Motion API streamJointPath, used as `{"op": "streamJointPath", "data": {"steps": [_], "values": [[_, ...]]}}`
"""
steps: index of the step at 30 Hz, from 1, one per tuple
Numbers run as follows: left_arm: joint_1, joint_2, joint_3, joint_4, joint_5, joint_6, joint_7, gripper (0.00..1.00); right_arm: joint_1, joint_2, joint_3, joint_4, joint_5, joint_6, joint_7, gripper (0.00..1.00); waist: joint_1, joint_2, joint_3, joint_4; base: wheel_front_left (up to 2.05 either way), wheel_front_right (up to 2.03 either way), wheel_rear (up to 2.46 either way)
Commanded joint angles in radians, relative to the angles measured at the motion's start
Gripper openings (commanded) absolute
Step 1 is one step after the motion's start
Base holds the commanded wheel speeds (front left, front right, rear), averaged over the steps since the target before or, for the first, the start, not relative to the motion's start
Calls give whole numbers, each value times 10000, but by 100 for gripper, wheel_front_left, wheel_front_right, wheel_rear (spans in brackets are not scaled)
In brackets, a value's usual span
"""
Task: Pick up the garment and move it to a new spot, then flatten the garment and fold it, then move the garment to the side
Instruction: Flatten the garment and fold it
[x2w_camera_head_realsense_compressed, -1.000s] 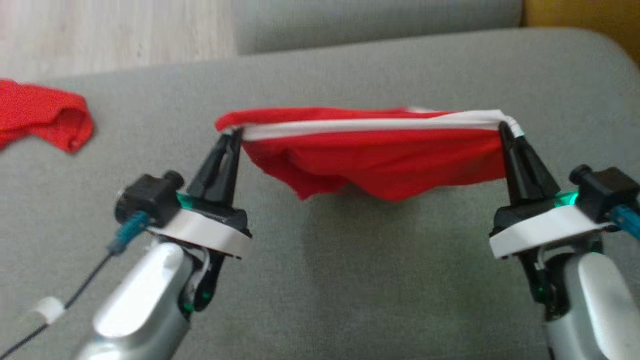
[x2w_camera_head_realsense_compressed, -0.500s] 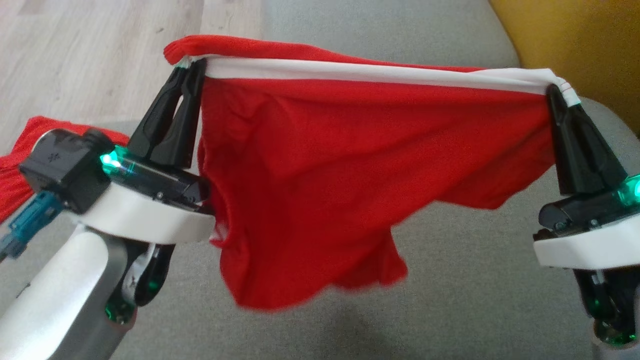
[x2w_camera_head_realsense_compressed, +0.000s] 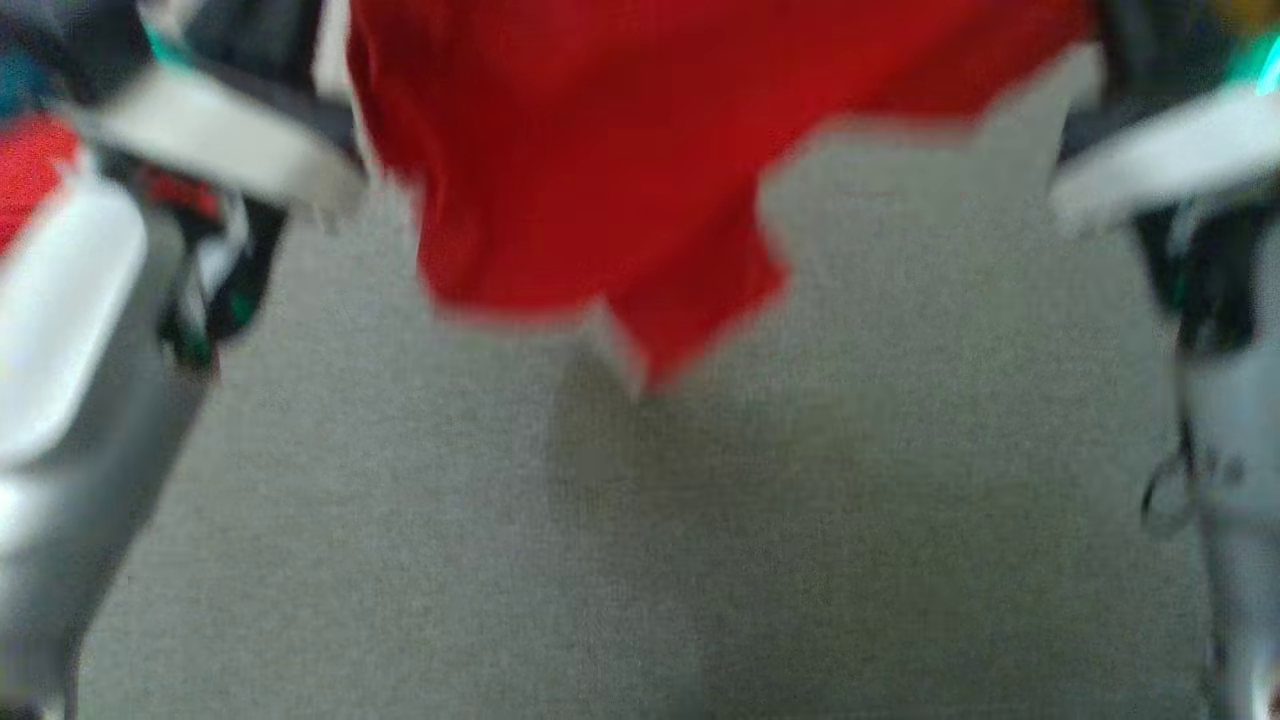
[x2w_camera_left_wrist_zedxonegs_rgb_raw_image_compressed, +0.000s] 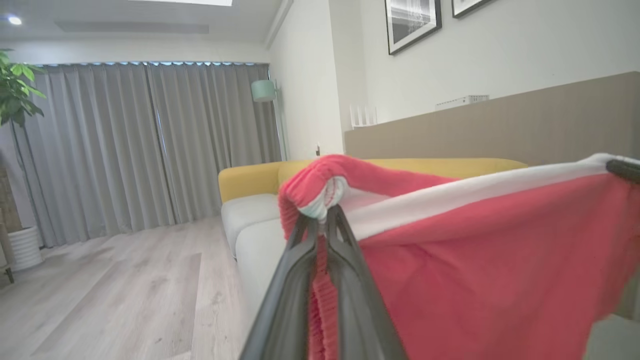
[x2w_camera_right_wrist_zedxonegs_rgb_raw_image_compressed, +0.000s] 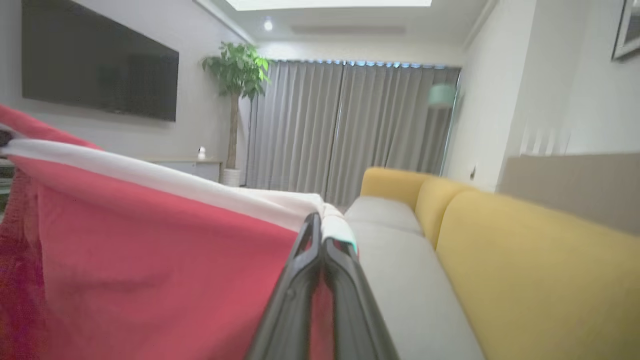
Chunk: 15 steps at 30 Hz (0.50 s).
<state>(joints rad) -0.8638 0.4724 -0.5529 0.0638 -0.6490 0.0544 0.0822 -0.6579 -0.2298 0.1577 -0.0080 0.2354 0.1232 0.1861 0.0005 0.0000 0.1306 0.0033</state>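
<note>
The red garment (x2w_camera_head_realsense_compressed: 600, 170) with a white waistband (x2w_camera_left_wrist_zedxonegs_rgb_raw_image_compressed: 465, 192) hangs in the air above the grey cushion (x2w_camera_head_realsense_compressed: 640, 520), stretched between both grippers. My left gripper (x2w_camera_left_wrist_zedxonegs_rgb_raw_image_compressed: 322, 215) is shut on the waistband's left end. The other end of the band is pinched by my right gripper (x2w_camera_right_wrist_zedxonegs_rgb_raw_image_compressed: 320, 225), also shut. In the blurred head view the fingertips are above the picture's top edge; the garment's lower hem dangles to a point (x2w_camera_head_realsense_compressed: 660, 350), and both pale wrists (x2w_camera_head_realsense_compressed: 220, 140) (x2w_camera_head_realsense_compressed: 1160, 160) flank it.
A second red cloth (x2w_camera_head_realsense_compressed: 30, 170) lies at the far left of the cushion. A yellow sofa back (x2w_camera_right_wrist_zedxonegs_rgb_raw_image_compressed: 525, 260) and grey seats (x2w_camera_right_wrist_zedxonegs_rgb_raw_image_compressed: 410, 280) run alongside, with wooden floor (x2w_camera_left_wrist_zedxonegs_rgb_raw_image_compressed: 125, 290), curtains and a potted plant (x2w_camera_right_wrist_zedxonegs_rgb_raw_image_compressed: 235, 90) beyond.
Both grippers have raised the garment from the cushion high into the air, still stretched between them; its hem now hangs free. The head view has shifted and blurred.
</note>
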Motion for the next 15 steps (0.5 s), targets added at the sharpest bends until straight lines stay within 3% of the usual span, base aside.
{"op": "streamJointPath", "data": {"steps": [1,7,15], "values": [[-1068,157,573,124,138,-66,-214,0,-855,7,148,82,-267,75,-354,0,-5,0,855,-140,0,0,0],[-2417,-763,599,1793,145,-438,-1144,0,-2450,544,141,1827,-841,75,-1618,0,-5,0,1826,-137,0,0,0],[-765,-1320,-111,3018,-254,-1076,-1765,0,-448,889,619,2863,-780,75,-2416,0,-5,0,2120,-209,0,0,0]]}}
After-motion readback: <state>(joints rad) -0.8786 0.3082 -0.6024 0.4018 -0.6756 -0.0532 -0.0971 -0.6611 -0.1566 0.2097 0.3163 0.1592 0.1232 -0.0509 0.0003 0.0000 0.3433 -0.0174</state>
